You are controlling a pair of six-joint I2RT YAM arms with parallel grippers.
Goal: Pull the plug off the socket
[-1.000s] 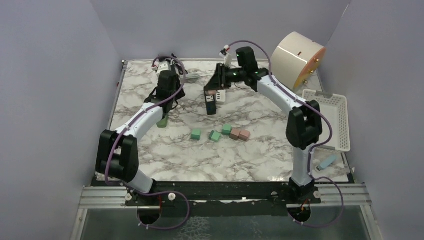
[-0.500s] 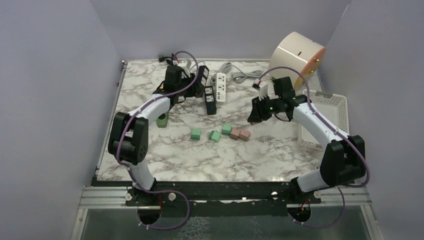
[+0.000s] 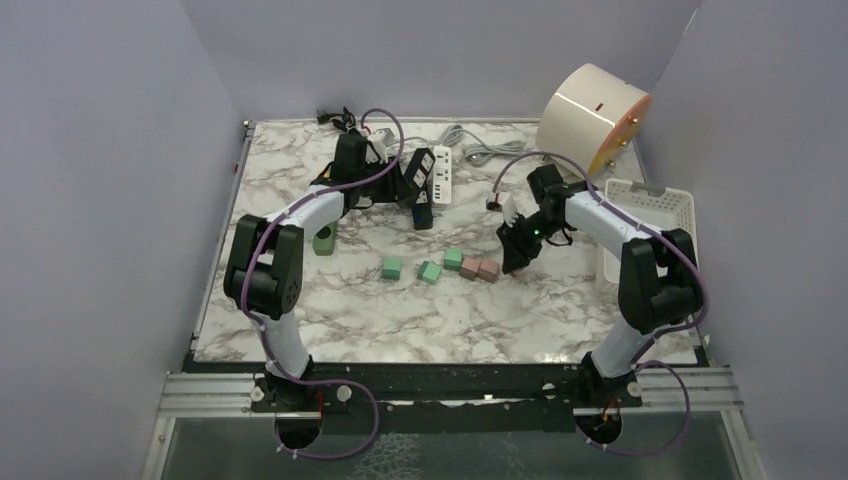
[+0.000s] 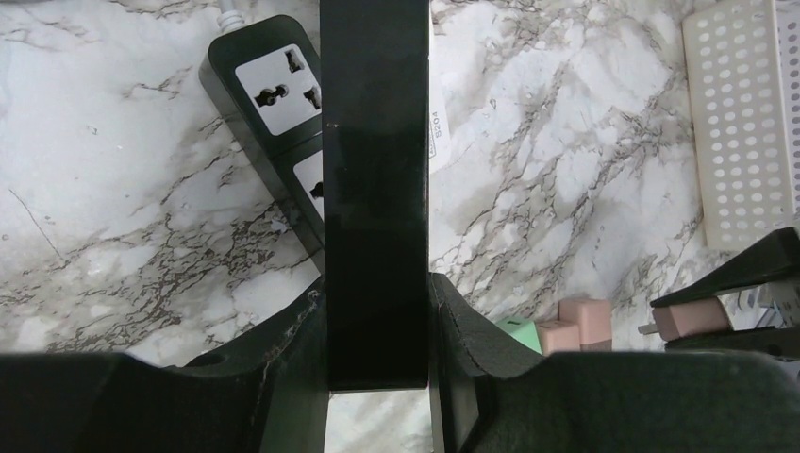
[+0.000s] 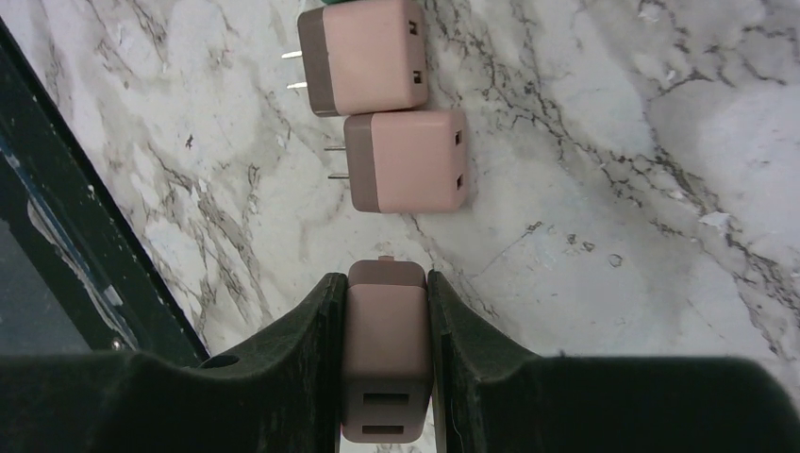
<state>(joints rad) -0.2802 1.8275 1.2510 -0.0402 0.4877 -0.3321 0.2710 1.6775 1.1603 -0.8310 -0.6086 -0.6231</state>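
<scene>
— What stands before the right gripper?
— Two pink plugs, side by side just past its fingertips, green cubes beyond. The marble table lies bare on their near side.

White perforated basket at right edge of marble tabletop. Big beige drum just behind basket, flat face turned toward it. Two loose pink adapters left of basket, side by side, mid-table. Three green cubes further left. Dark green block farthest from basket.
</scene>
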